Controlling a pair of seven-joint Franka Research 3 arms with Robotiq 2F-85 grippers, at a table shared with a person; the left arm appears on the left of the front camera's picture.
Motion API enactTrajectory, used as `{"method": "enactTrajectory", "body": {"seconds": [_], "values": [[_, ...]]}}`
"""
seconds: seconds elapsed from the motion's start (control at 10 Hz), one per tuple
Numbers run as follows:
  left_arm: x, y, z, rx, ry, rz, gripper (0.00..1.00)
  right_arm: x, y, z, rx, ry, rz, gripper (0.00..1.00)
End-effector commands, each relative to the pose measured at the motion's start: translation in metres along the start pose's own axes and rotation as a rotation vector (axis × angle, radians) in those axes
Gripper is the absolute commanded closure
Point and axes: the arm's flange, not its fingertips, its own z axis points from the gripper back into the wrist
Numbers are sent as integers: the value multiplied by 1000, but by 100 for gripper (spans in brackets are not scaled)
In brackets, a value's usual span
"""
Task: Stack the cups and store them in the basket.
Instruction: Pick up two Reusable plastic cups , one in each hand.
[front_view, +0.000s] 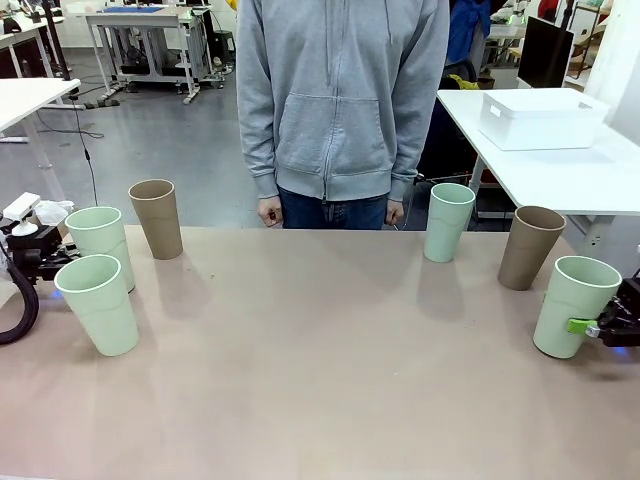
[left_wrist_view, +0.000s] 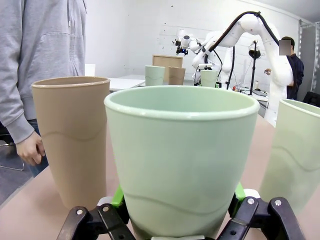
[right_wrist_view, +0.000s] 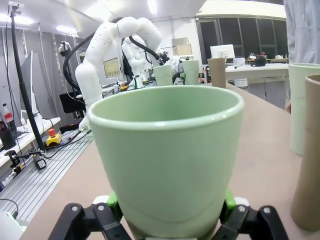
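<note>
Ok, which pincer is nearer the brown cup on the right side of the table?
Right. The right pincer grips the rightmost mint cup just beside that brown cup; the left pincer is across the table, gripping a left-side mint cup.

A grey floor (front_view: 160, 150) lies beyond, a white table (front_view: 560, 175) at right, a black monitor (front_view: 545, 50) behind it.

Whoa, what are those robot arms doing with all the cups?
Each robot arm grips one cup. The left gripper is shut on the rear left mint cup, the right gripper on the near right mint cup, both standing on the table. Nothing is stacked yet. A person stands at the far side, hands down, and the white basket sits on another table behind.
</note>
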Motion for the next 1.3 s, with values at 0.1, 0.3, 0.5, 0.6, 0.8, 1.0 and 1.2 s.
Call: {"method": "enactTrajectory", "body": {"seconds": [0.1,0.3,0.5,0.6,0.8,1.0,1.2], "values": [[1,0,0,0,0,-2,76,0,0,0,0,-1,0,53],[1,0,0,0,0,-2,76,0,0,0,0,-1,0,53],[1,0,0,0,0,-2,76,0,0,0,0,-1,0,53],[0,0,0,0,0,0,13,0,0,0,1,-1,0,16],[45,3,12,17,-48,-5,13,38,9,-9,-85,4,25,16],[92,-3,19,-13,-105,-35,13,75,29,-16,-123,13,53,16],[140,-20,17,-26,-130,-25,13,120,56,-27,-174,-13,85,16]]}}
